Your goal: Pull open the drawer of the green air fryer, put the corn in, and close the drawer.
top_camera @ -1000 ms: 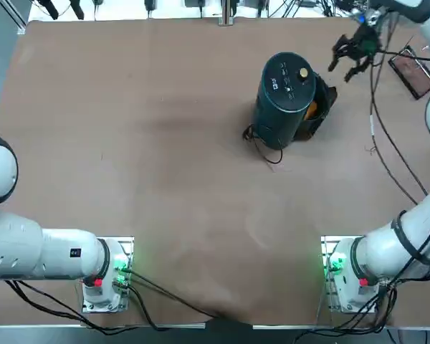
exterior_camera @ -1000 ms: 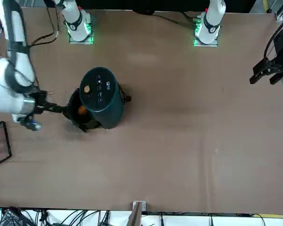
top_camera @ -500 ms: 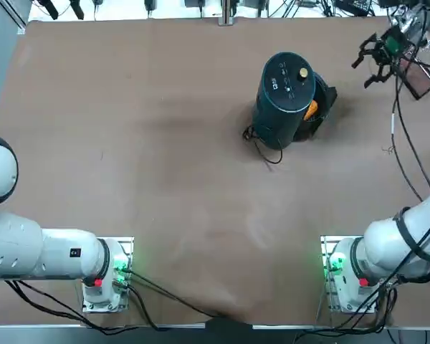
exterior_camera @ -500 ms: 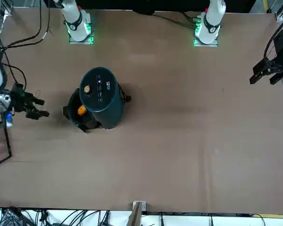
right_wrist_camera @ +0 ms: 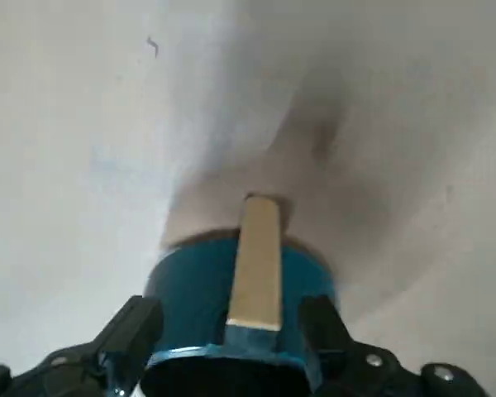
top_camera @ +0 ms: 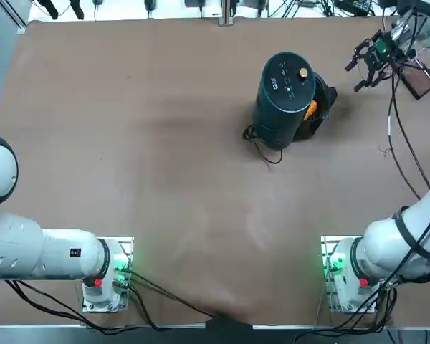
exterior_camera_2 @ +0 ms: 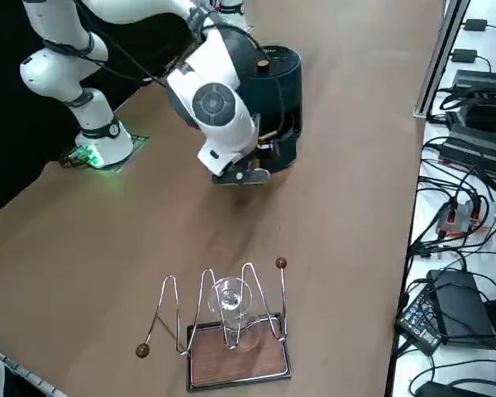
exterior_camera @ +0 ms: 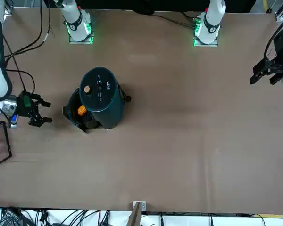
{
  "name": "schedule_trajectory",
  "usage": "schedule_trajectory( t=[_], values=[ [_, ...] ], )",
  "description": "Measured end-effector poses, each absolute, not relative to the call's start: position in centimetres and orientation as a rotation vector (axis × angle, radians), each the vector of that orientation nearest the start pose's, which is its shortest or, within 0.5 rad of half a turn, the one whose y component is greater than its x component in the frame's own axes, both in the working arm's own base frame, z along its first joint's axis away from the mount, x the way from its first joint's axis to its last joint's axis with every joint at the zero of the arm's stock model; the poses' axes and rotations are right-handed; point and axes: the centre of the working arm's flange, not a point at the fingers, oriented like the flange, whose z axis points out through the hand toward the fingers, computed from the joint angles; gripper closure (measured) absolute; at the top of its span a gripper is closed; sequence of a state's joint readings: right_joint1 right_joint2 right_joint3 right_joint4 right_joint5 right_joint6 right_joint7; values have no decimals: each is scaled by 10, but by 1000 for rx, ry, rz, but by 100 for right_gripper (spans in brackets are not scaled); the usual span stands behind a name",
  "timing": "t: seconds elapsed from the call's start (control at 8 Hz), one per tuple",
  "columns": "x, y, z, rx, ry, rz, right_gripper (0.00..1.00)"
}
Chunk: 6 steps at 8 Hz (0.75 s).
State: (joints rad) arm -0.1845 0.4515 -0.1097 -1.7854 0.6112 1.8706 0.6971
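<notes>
The green air fryer [top_camera: 287, 93] stands upright at the far right of the table. Its drawer [top_camera: 322, 106] is pulled out toward the table's right edge, and the orange corn [top_camera: 312, 110] lies inside it. In the front view the corn [exterior_camera: 81, 110] shows in the drawer [exterior_camera: 78, 117] beside the fryer [exterior_camera: 101, 96]. My right gripper [top_camera: 364, 64] hovers open and empty to the right of the drawer, a short gap away. In the wrist view its fingers [right_wrist_camera: 136, 331] flank the drawer front [right_wrist_camera: 190, 289] with its tan handle [right_wrist_camera: 256, 265]. The arm partly covers the fryer [exterior_camera_2: 281, 74] in the side view.
A wire rack holding a glass on a wooden base [exterior_camera_2: 231, 331] stands at the table's right edge, just behind the gripper [exterior_camera: 37, 112]. The fryer's black cord [top_camera: 261, 147] trails on the near side. Cables and electronics lie beyond the table edge [exterior_camera_2: 471, 149].
The gripper drew back from the drawer toward the right edge, then came slightly back toward the fryer. The corn and the drawer have not moved.
</notes>
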Motion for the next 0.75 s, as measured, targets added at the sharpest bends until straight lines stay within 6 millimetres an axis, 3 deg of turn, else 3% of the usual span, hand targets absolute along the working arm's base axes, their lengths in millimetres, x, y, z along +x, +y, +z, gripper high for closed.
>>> schedule_trajectory(
  t=[0.38, 0.75],
  values=[
    [601, -132, 266, -2066, 1655, 642, 1],
    [597, -126, 258, -2068, 1661, 652, 0]
  ],
)
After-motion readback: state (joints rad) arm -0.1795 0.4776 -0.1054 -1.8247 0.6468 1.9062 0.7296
